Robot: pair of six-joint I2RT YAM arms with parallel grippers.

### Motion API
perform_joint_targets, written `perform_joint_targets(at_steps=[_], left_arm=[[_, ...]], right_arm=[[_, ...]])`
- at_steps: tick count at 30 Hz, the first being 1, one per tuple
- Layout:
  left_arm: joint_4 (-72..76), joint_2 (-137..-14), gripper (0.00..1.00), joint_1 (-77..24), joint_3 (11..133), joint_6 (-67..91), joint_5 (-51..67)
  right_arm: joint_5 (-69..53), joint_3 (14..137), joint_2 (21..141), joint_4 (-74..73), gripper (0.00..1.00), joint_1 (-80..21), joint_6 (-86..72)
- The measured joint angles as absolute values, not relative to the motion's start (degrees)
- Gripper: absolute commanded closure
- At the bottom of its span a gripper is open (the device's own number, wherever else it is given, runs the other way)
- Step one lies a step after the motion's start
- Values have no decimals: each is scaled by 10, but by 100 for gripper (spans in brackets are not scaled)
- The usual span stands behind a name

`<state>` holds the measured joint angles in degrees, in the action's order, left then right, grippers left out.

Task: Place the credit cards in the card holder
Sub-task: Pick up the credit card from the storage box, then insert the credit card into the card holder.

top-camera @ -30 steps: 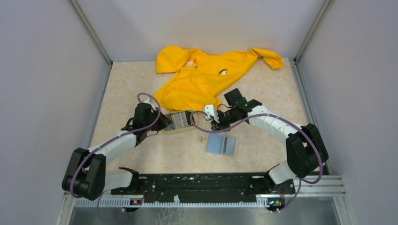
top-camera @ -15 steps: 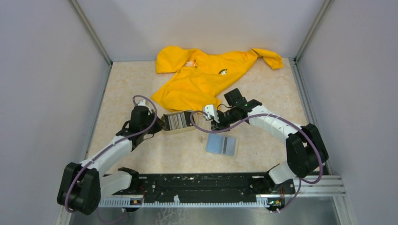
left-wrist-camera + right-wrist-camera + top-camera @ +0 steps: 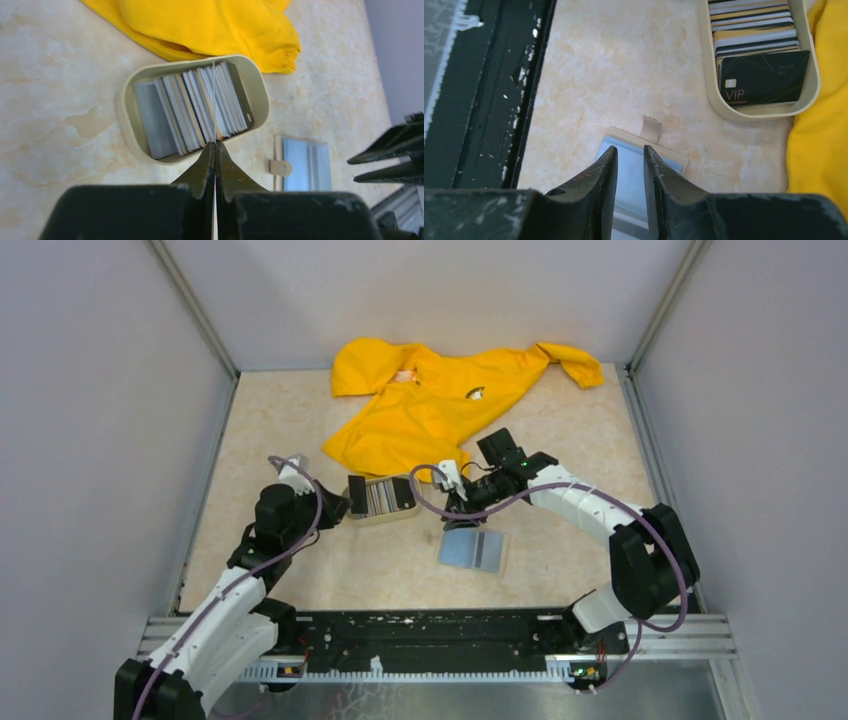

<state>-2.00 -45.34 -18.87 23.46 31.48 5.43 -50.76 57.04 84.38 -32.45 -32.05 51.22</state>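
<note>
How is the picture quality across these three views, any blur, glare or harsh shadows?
Top external view: even, soft light, faint shadows; the credit cards show only as stripes. Left wrist view: the jaws are dark and blurred, the tray beyond them sharp. Right wrist view: jaws blurred too, print on the black VIP card readable, a pale sheen on the card holder.

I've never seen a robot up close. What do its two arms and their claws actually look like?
Both the left arm and right arm have white shells between chunky black joints, with a purple cable looping along each. A small green light glows on the right one. The left gripper and right gripper each end in two black, wedge-shaped fingers, slightly scuffed.
</note>
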Motion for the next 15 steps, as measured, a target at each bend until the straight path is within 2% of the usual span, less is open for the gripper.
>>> perform_joint_targets(at_steps=[4,8,13,15], left_arm=[[65,-401,100,-189,171,324,125],[208,-405,100,-189,102,373,215],[387,-475,100,-189,67,445,292],[458,-499,100,-190,62,475,313]], right_arm=[[-563,569,844,-303,62,-321,467],[-609,550,844,-236,49,-320,379],[-641,493,844,-76,31,-317,208],[-644,455,842,20,29,-312,111]])
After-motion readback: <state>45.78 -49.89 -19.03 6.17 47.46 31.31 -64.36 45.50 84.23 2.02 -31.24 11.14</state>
